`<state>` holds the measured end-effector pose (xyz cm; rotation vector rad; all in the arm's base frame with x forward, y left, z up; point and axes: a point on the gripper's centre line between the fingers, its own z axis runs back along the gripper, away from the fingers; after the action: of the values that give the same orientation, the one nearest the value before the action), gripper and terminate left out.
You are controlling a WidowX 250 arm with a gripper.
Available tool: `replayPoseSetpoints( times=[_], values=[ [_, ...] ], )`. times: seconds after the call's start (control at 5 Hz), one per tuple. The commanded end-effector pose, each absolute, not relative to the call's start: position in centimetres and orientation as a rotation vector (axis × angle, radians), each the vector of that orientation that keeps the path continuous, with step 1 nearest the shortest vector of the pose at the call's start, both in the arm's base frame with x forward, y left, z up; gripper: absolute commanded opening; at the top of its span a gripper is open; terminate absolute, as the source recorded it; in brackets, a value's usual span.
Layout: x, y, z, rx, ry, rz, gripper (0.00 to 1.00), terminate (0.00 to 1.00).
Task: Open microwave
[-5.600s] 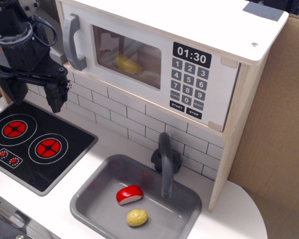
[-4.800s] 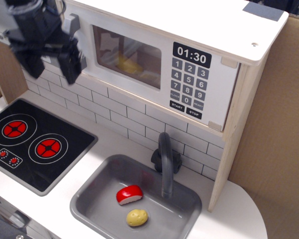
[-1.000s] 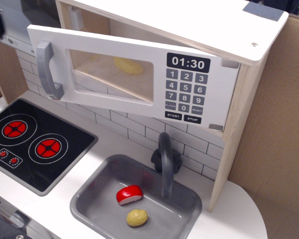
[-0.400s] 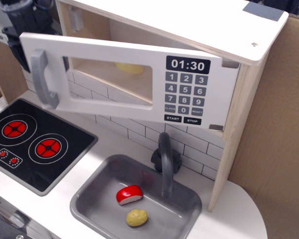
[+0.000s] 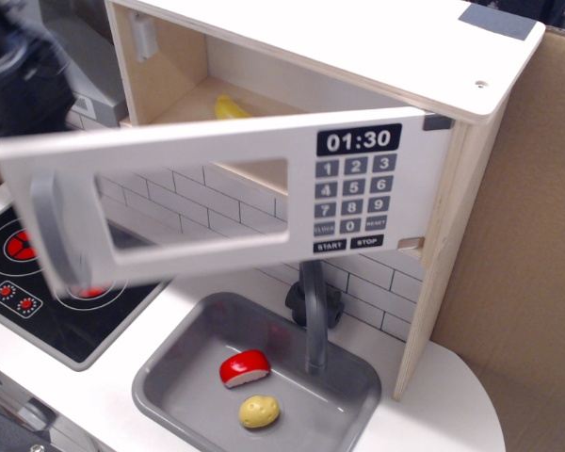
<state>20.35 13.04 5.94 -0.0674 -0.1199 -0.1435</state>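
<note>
The microwave (image 5: 377,52) is a white box with pale plywood sides, mounted above the counter. Its white door (image 5: 217,202) stands swung out toward me, hinged on the right. The door carries a grey bar handle (image 5: 49,231) at its left end, a clear window, the black clock display (image 5: 359,140) and a grey keypad (image 5: 348,202). A yellow toy food (image 5: 231,107) lies inside the open cavity. My gripper (image 5: 24,89) is a dark motion-blurred shape at the upper left, behind the door's handle end. Its jaws are too blurred to read.
A grey sink (image 5: 165,381) below holds a red-and-white toy (image 5: 244,368) and a yellow potato (image 5: 259,411), with a grey faucet (image 5: 313,315) behind. A black hob (image 5: 28,315) with red burners sits at the left. A cardboard wall (image 5: 523,245) stands at the right.
The door, shut at first, has swung wider open toward me and to the left since half a second ago. The gripper has shifted down at the upper left, behind the door's handle end.
</note>
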Motion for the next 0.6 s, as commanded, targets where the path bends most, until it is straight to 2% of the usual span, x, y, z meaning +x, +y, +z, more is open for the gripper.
replayPoseSetpoints(
  times=[0.0,0.4],
  values=[
    [15.1,8.9,6.0,-0.007,-0.034,-0.201,1.00,0.00],
    [15.3,3.3,5.8,-0.015,0.027,-0.170,1.00,0.00]
  ],
)
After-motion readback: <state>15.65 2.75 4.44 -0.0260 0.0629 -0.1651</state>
